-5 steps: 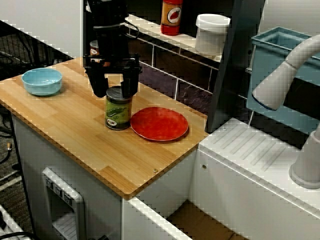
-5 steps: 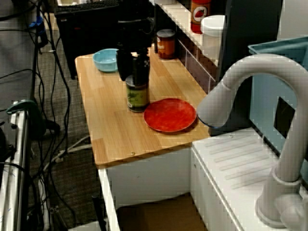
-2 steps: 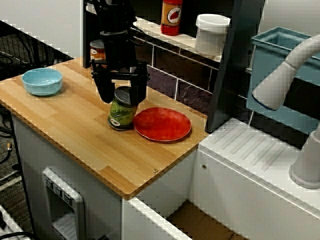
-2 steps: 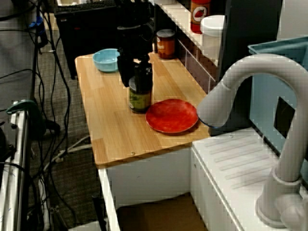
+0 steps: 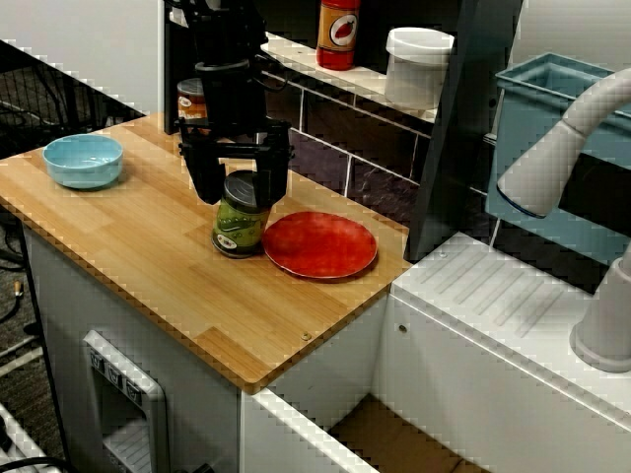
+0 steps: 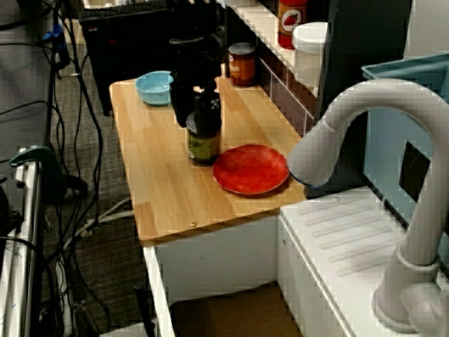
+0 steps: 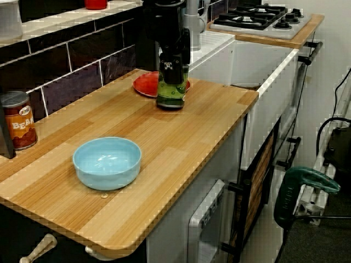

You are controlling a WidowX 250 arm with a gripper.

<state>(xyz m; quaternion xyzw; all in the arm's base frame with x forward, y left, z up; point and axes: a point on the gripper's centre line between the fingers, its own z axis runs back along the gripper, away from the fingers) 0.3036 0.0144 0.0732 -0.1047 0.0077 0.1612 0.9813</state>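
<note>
Light-blue bowl [image 5: 83, 160] and red plate [image 5: 319, 246] well apart on the wooden counter [image 5: 148, 258], beans tin [image 7: 18, 120] at its back.

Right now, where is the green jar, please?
Seen from above, the green jar stands on the wooden counter, its lid between the gripper's fingers, left of the red plate.

Single black arm [image 5: 225, 39] drops from above; wrist [image 5: 233, 94] approx. vertical. Gripper [image 5: 240, 185] pts straight down. Two fingers [image 5: 206, 177] hang parallel, tips level, jaws set partway apart. View along the counter: fingers in line w/ wrist, no tilt. Pad contact: can't confirm.
</note>
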